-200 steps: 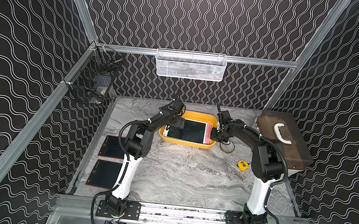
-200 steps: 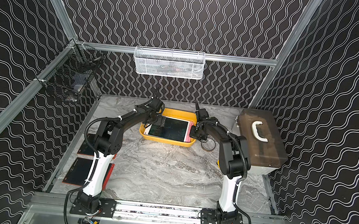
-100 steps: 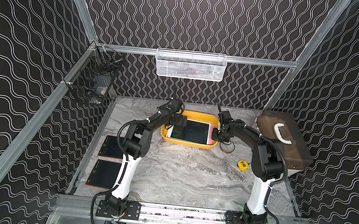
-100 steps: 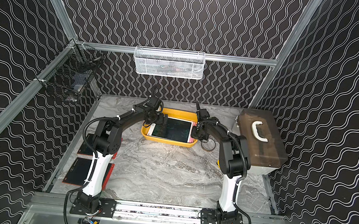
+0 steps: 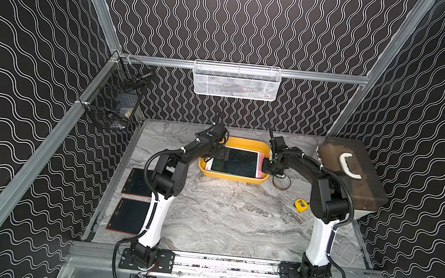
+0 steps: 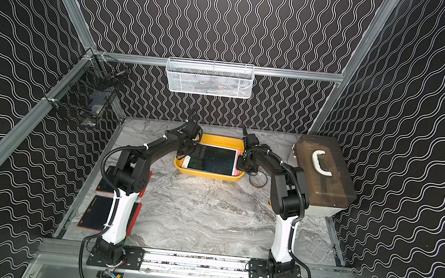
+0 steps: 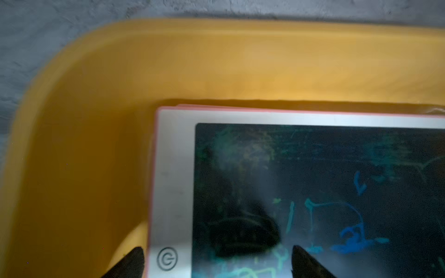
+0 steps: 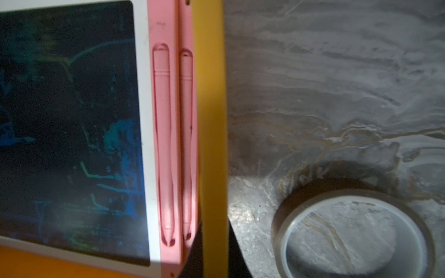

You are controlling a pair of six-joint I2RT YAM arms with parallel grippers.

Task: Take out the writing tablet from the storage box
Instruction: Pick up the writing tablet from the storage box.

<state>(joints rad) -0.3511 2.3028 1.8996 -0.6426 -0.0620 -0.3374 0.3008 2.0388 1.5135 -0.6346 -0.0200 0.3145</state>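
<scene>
In both top views the storage box (image 5: 228, 177) sits by the middle of the bench's (image 5: 222, 215) far edge. The writing tablet (image 5: 234, 161) lies flat inside it, screen up. The left gripper (image 5: 221, 155) hangs over the tablet's left end, and the right gripper (image 6: 241, 163) is at the box's right rim.

In the left wrist view, the left gripper (image 7: 216, 264) is spread wide and holds nothing. One fingertip (image 7: 130, 262) is over the yellow floor and the other over the dark screen, with the white bezel between them. The only mark is a circled symbol (image 7: 167, 258), like a G or a power sign. The blue and green scribbles spell nothing readable.

In the right wrist view, the right gripper (image 8: 214, 260) is clenched on the box's rim. Two pink edges, each with a stylus (image 8: 163, 144) in its slot, show a second tablet under the top one. A tape roll (image 8: 354, 235) lies on the bench near the box.

The step in hand looks like seizing the tablet's left end. To do it well, slide the outer finger down the gap beside the bezel and catch only the top tablet's edge. Then lift while the right gripper pins the box down.
</scene>
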